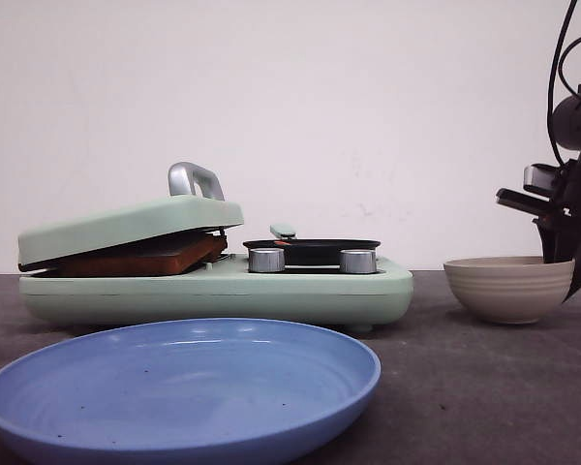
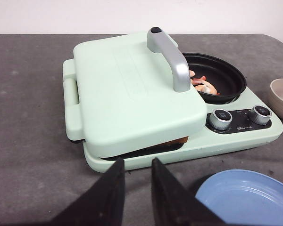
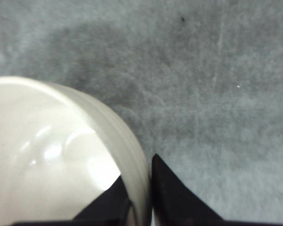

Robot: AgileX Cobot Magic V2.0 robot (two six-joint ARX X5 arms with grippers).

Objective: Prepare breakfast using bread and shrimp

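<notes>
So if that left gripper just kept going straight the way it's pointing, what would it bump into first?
Most likely the front edge of the mint-green breakfast maker, about where the bread peeks out under its nearly closed lid. The left gripper points right at it across bare table, though depth is hard to judge.

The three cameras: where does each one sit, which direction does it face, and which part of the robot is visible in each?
Front view: low at table height, facing forward over the blue plate to the green cooker; the right arm shows at the bowl.
Left wrist view: above, looking down at the cooker lid, shrimp in the pan; left gripper shows.
Right wrist view: close over the bowl; right gripper straddles its rim.
All views share the bowl.
</notes>
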